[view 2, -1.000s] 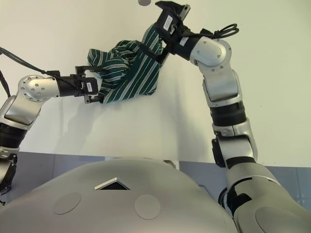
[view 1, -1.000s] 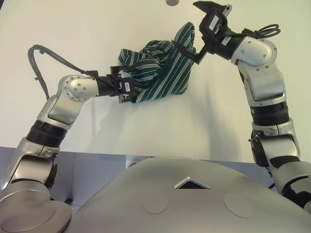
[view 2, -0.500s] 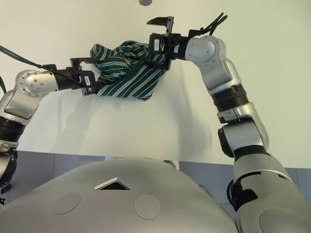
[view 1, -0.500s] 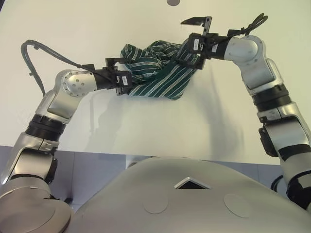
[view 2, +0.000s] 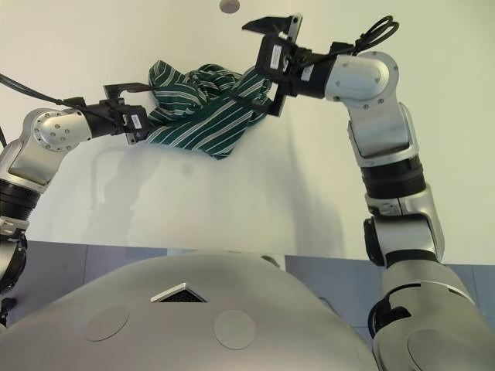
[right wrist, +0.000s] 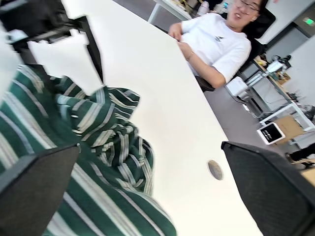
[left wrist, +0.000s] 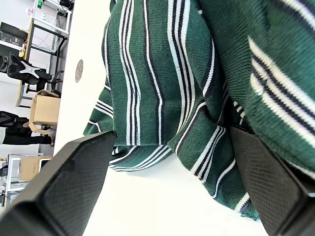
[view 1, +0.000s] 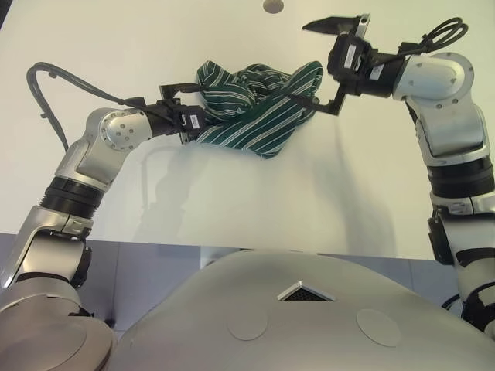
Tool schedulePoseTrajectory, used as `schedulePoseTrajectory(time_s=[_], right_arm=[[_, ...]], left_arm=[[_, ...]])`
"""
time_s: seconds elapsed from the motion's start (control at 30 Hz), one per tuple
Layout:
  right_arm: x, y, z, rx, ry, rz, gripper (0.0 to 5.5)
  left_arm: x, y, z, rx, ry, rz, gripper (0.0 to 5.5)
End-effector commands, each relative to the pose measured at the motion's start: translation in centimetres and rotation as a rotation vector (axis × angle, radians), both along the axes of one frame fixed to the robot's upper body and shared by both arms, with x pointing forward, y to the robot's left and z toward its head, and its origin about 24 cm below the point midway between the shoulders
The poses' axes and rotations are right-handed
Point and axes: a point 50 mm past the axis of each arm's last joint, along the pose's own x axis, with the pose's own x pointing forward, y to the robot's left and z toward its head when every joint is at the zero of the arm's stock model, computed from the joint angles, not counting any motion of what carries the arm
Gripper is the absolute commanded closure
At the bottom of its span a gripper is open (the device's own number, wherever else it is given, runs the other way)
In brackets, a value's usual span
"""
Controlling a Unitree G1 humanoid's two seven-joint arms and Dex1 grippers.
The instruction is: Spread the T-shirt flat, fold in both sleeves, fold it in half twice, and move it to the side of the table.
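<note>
Left gripper (view 1: 193, 114) at left end of T-shirt (view 1: 255, 116), fingers wide apart, cloth between them. Green striped T-shirt bunched in heap, far middle of white table (view 1: 232, 201). Right gripper (view 1: 303, 62) at heap's right end, fingers wide apart, lower finger touching cloth.

It was an office: a black swivel chair (left wrist: 23, 70), a desk (left wrist: 47, 28) and cardboard boxes (left wrist: 44, 106) stood beyond the white table (left wrist: 147, 211).
</note>
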Motion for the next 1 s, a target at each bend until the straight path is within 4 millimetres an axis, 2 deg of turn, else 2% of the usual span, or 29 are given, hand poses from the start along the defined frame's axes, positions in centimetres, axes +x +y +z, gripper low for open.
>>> schedulePoseTrajectory(time_s=[0.03,0.1,0.2,0.3,0.47,0.7,0.9,1.0], right_arm=[[2.2,-1.1,-1.4,-0.065,0.006,-0.086,0.13],[2.6,-1.8,-2.9,-0.122,0.04,-0.092,0.13],[2.3,-2.1,-5.0,-0.199,0.106,-0.013,0.13],[2.3,-1.7,-5.7,-0.215,0.116,0.025,0.13],[2.6,-1.0,-5.2,-0.142,0.097,0.012,0.13],[2.8,-1.0,-4.1,-0.031,0.146,0.005,1.4],[2.6,-1.3,-5.6,-0.056,0.204,-0.014,2.66],[2.6,-1.1,-7.0,-0.067,0.243,-0.028,3.3]], left_arm=[[-3.4,2.1,-5.7,0.202,0.259,0.041,1.35],[-3.4,2.1,-5.7,0.199,0.257,0.041,1.35],[-3.5,2.1,-5.8,0.2,0.256,0.047,1.35],[-3.4,2.0,-5.8,0.196,0.253,0.047,1.35],[-3.4,1.9,-5.8,0.193,0.252,0.046,1.35],[-3.4,1.8,-5.7,0.193,0.241,0.046,1.35],[-3.4,1.8,-5.7,0.194,0.243,0.039,1.35],[-3.4,1.8,-5.7,0.196,0.244,0.036,1.35]])
